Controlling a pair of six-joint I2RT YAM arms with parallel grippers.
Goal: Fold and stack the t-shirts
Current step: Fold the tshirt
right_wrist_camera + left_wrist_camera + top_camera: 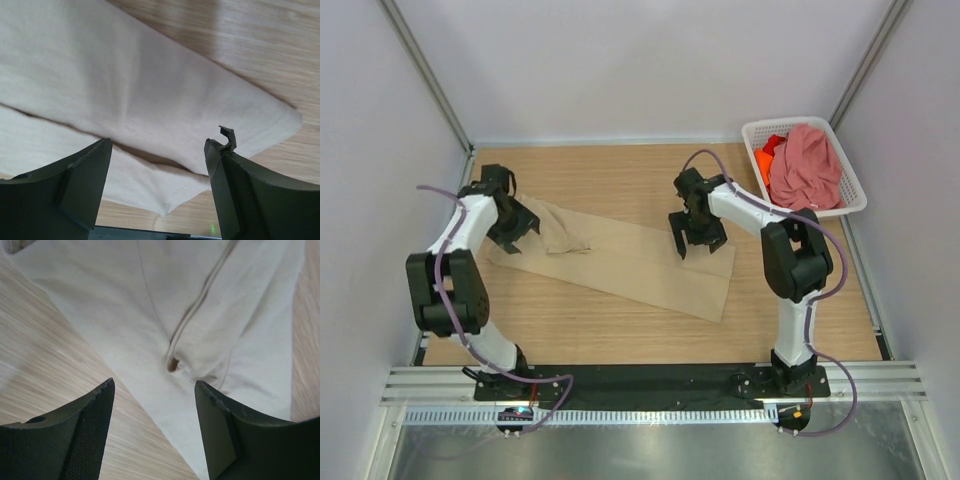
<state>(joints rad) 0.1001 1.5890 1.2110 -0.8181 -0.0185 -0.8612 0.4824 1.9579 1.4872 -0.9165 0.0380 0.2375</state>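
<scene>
The beige-tan t-shirt [630, 262] lies on the wooden table, folded lengthwise into a long band running from upper left to lower right. My left gripper [517, 235] is open and empty, hovering over the shirt's left end, where a folded sleeve [220, 320] shows. My right gripper [698, 245] is open and empty above the shirt's far right edge; the cloth inward of the hem, with a fold line, lies between its fingers. The dusty pink t-shirt [805, 168] and the bright orange t-shirt [764, 160] lie crumpled in the basket.
A white plastic lattice basket [853, 180] stands at the back right corner of the table. Grey walls close in the table [600, 325] on three sides. The black arm-base rail runs along the near edge.
</scene>
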